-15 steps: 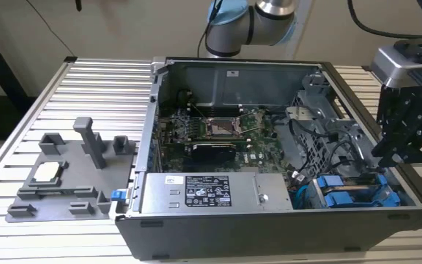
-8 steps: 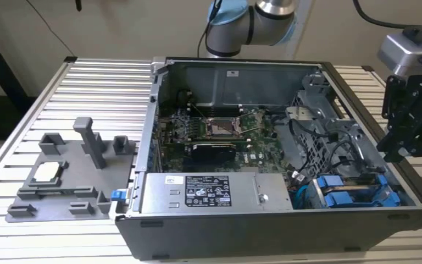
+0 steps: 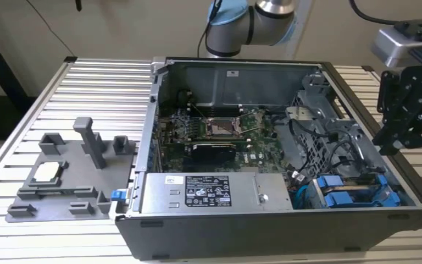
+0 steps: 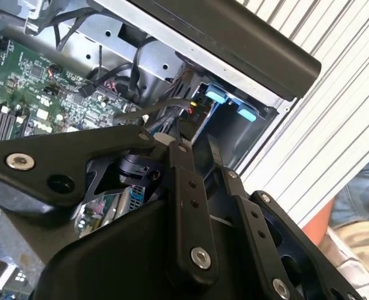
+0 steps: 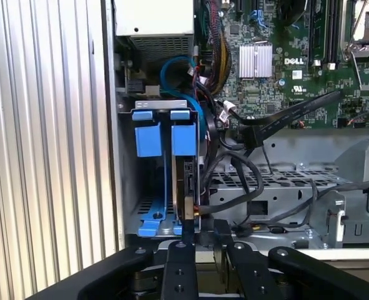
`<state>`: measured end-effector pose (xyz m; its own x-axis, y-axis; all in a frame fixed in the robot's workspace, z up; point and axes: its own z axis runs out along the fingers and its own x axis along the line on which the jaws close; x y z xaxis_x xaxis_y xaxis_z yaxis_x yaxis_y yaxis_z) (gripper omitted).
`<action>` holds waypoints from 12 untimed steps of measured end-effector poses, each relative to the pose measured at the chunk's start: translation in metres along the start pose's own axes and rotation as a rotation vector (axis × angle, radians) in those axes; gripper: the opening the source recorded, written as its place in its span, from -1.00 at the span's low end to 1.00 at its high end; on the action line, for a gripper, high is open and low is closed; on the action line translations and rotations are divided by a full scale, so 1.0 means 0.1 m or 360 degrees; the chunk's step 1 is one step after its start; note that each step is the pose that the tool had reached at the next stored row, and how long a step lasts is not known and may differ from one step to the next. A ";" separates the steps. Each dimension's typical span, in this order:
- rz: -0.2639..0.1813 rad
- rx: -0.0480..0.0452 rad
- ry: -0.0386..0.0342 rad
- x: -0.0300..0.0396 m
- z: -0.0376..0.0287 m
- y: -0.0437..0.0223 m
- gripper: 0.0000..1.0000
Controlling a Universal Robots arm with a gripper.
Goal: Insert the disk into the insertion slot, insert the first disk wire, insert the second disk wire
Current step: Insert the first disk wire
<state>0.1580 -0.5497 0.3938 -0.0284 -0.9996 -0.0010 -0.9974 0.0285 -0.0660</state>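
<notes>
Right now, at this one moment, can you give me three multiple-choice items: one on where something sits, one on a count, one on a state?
1. In the exterior view, where are the blue drive frames?
A. on the grey fixture plate
B. inside the computer case, at its near corner on the exterior view's right
C. on the ribbed table

2. How many blue tabs stand side by side in the first wrist view?
A. one
B. two
C. four

3. What state is the computer case in?
A. open, with the motherboard exposed
B. closed by its side panel
C. covered with a cloth

Answers:
1 B, the frames sit beside the power supply box in that corner.
2 B, two tabs show next to each other.
3 A, the board and cables lie in plain sight.
</notes>
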 end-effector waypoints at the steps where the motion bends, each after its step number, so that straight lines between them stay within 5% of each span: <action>1: 0.0000 0.0000 0.0002 -0.023 0.001 0.001 -0.46; 12: -0.0001 0.0001 0.0019 -0.251 -0.002 0.037 -0.46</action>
<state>0.1550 -0.5245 0.3937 -0.0285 -0.9995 0.0107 -0.9974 0.0277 -0.0663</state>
